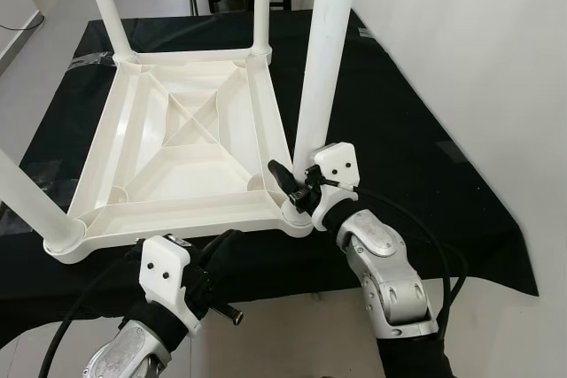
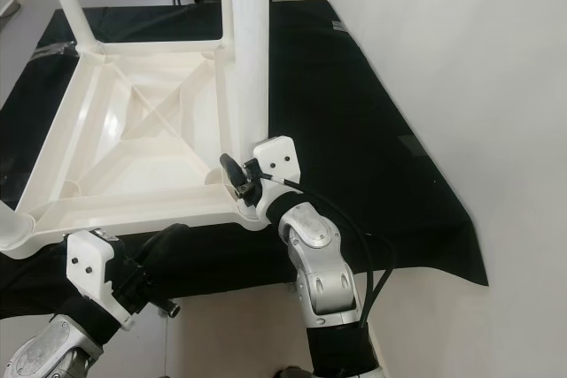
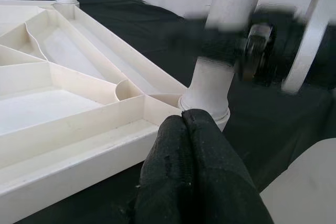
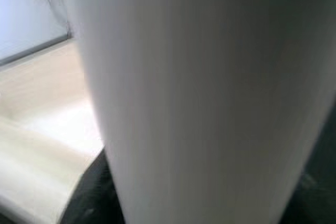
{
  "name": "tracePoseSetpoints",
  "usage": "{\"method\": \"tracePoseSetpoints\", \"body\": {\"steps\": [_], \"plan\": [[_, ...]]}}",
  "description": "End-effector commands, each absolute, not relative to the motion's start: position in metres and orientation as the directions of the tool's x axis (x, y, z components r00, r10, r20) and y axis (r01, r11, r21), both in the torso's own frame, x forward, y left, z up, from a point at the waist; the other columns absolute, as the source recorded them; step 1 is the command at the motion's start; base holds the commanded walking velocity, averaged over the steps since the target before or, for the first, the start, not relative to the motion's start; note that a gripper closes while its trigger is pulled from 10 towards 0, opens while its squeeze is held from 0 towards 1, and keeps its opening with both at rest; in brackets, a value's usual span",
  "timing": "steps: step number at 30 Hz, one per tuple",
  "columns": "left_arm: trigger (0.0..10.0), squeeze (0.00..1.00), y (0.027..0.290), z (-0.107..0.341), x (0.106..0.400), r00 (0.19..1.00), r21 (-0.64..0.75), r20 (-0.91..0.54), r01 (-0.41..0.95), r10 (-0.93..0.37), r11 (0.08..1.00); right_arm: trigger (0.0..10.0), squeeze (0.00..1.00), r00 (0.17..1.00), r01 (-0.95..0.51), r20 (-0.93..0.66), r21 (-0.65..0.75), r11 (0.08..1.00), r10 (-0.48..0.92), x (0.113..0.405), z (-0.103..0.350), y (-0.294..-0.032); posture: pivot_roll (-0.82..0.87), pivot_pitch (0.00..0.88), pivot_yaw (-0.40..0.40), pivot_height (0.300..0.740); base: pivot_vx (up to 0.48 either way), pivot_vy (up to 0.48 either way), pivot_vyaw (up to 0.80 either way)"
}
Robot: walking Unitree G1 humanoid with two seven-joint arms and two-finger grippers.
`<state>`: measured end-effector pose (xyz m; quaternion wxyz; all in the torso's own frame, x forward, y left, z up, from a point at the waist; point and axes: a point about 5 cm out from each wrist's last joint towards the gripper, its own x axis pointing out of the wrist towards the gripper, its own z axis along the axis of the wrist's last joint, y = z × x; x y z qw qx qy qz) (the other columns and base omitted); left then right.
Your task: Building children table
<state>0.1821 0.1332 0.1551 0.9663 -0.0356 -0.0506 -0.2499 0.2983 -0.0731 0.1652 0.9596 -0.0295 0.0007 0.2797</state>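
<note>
The white tabletop is laid upside down on the black cloth, three legs already seated. The left claw, fingers pressed together and empty, is rested at its near edge. The right claw is clamped around the fourth leg, which stands in the near right corner socket. A firm downward push or twist is judged to be needed next.

Head stereo pair looks down at upturned white plastic child's table; both share it. Left wrist view low near corner; right wrist view pressed against white plastic leg.
</note>
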Motion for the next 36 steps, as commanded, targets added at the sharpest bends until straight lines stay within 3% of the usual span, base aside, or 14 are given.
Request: {"method": "tracePoseSetpoints", "body": {"steps": [1,4,5,6,7,10,11,13,17,18,19,23,29,36], "plan": [[10.0,0.00,0.133,0.151,0.183,0.872,-0.047,0.095,0.485,-0.480,0.873,10.0,1.00,0.756,-0.653,-0.061,0.000,0.757,0.652,0.301,0.161,-0.065,0.04,0.142,-0.050,0.740,0.000,0.000,0.00],[10.0,0.00,0.133,0.151,0.183,0.872,-0.048,0.096,0.487,-0.481,0.872,10.0,1.00,0.682,-0.731,-0.025,-0.005,0.682,0.731,0.306,0.170,-0.063,0.04,0.139,-0.053,0.740,0.000,0.000,0.00],[10.0,0.00,0.132,0.151,0.184,0.871,-0.049,0.097,0.487,-0.481,0.872,10.0,0.44,0.582,-0.813,0.002,-0.005,0.582,0.813,0.309,0.180,-0.063,0.04,0.136,-0.060,0.740,0.000,0.000,0.00],[10.0,0.00,0.132,0.151,0.184,0.871,-0.049,0.097,0.487,-0.481,0.872,10.0,0.44,0.582,-0.813,0.002,-0.005,0.582,0.813,0.309,0.180,-0.063,0.04,0.136,-0.060,0.740,0.000,0.000,0.00],[10.0,0.00,0.132,0.150,0.184,0.871,-0.049,0.099,0.487,-0.481,0.872,10.0,0.00,0.502,-0.864,0.007,-0.037,0.502,0.865,0.313,0.186,-0.065,0.05,0.131,-0.067,0.740,0.000,0.000,0.00],[10.0,0.00,0.131,0.150,0.184,0.872,-0.049,0.100,0.486,-0.480,0.873,10.0,0.00,0.422,-0.905,-0.007,-0.062,0.421,0.907,0.316,0.189,-0.068,0.05,0.128,-0.072,0.740,0.000,0.000,0.00],[10.0,0.00,0.131,0.150,0.184,0.872,-0.050,0.101,0.486,-0.480,0.873,10.0,0.00,0.311,-0.948,-0.054,-0.081,0.307,0.949,0.319,0.189,-0.070,0.06,0.123,-0.076,0.740,0.000,0.000,0.00],[10.0,0.00,0.130,0.150,0.184,0.872,-0.050,0.101,0.486,-0.480,0.873,10.0,0.00,0.240,-0.969,-0.089,-0.084,0.233,0.967,0.323,0.188,-0.072,0.06,0.121,-0.080,0.740,0.000,0.000,0.00],[10.0,0.00,0.130,0.149,0.184,0.871,-0.051,0.101,0.486,-0.480,0.872,10.0,0.00,0.189,-0.981,-0.106,-0.067,0.183,0.976,0.329,0.188,-0.073,0.07,0.120,-0.082,0.740,0.000,0.000,0.00],[10.0,0.00,0.129,0.149,0.184,0.871,-0.051,0.101,0.487,-0.480,0.872,3.2,0.00,0.159,-0.987,-0.103,-0.043,0.155,0.982,0.334,0.191,-0.072,0.07,0.119,-0.080,0.740,0.000,0.000,0.00],[10.0,0.00,0.129,0.149,0.183,0.871,-0.051,0.101,0.487,-0.481,0.872,0.0,0.00,0.135,-0.991,-0.094,-0.012,0.134,0.986,0.339,0.193,-0.071,0.07,0.119,-0.080,0.740,0.000,0.000,0.00],[10.0,0.00,0.129,0.149,0.183,0.871,-0.052,0.100,0.488,-0.481,0.872,0.0,0.00,0.126,-0.992,-0.095,0.002,0.127,0.987,0.342,0.193,-0.072,0.08,0.122,-0.082,0.740,0.000,0.000,0.00],[10.0,0.00,0.129,0.150,0.181,0.871,-0.053,0.101,0.488,-0.482,0.871,0.0,0.00,0.259,-0.966,-0.076,-0.029,0.257,0.963,0.350,0.194,-0.089,0.06,0.133,-0.076,0.740,0.000,0.000,0.00],[10.0,0.00,0.131,0.152,0.181,0.870,-0.052,0.102,0.489,-0.483,0.870,0.0,0.00,0.591,-0.807,-0.079,-0.039,0.589,0.803,0.335,0.175,-0.099,0.05,0.158,-0.067,0.740,0.000,0.000,0.00]]}}
